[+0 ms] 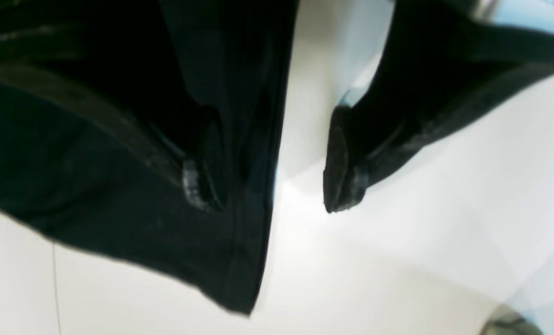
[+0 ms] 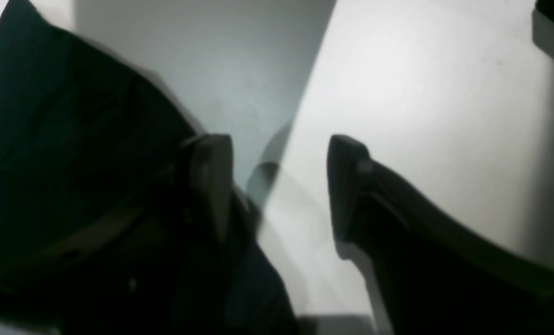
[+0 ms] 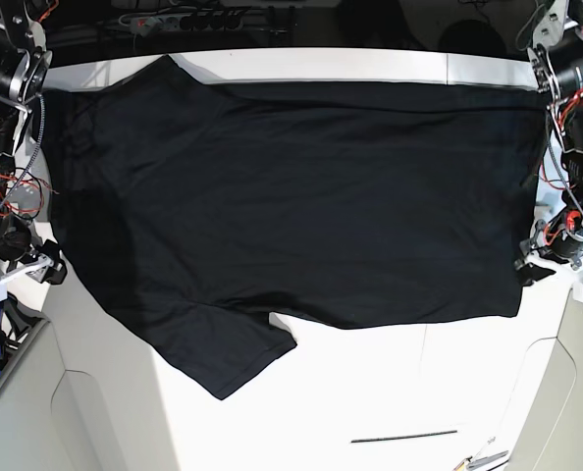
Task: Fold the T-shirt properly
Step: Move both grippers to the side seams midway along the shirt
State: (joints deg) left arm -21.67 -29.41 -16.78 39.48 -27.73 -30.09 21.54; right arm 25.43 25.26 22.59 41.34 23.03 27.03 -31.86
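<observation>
Left pincer released, jaws apart w/ a T-shirt edge beside one finger. Right pincer also released, cloth beside it. I see the shirt spread flat across white table.

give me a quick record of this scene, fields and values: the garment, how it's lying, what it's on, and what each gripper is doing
garment: black T-shirt
layout: spread flat and unfolded, one sleeve pointing toward the camera in the base view
surface: white table
left gripper: open, at the shirt's edge, cloth beside one finger
right gripper: open, above the table, black cloth next to it
fold: not yet begun
</observation>
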